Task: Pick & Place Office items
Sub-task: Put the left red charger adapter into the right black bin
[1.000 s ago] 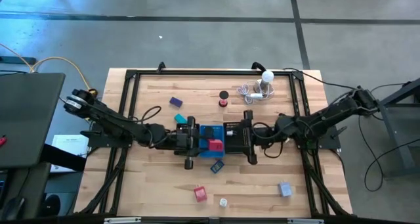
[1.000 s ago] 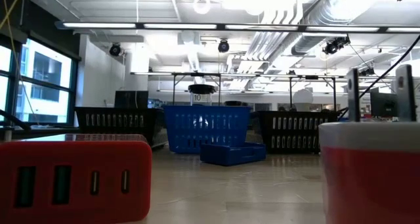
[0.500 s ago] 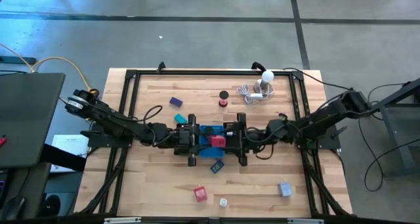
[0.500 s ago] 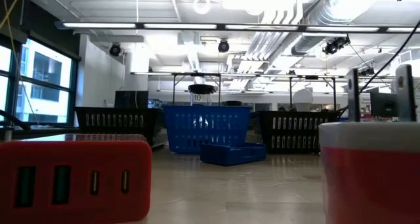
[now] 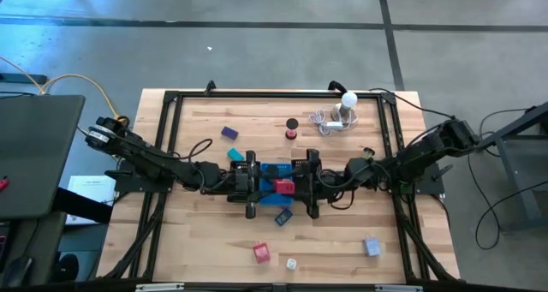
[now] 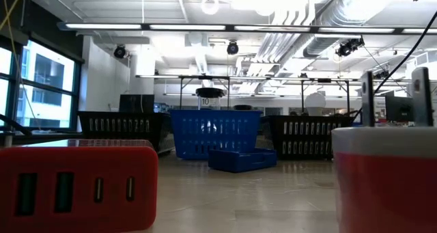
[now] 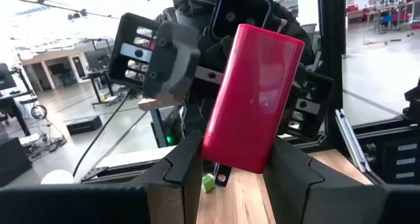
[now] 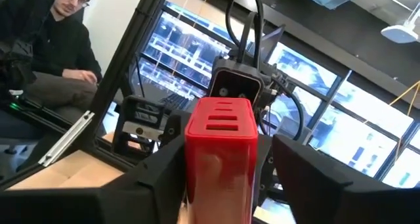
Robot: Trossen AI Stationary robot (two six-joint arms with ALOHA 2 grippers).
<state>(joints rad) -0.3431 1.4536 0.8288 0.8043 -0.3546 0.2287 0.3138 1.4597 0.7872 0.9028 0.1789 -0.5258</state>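
Two grippers meet over the middle of the table (image 5: 197, 241). My right gripper (image 5: 301, 184) has slid in closer than a second ago, and its spread fingers now sit either side of the red block (image 5: 282, 186). My left gripper (image 5: 257, 183) pinches that block. A blue tray (image 5: 272, 169) lies under them. The front boards have lots of room, with only a red charger (image 5: 261, 253), a small white cube and a grey block (image 5: 372, 246).

Red charger block (image 6: 76, 185) w/ ports close at left, red-white item (image 6: 384, 178) at right; blue basket (image 6: 215, 133) and black baskets (image 6: 123, 130) behind
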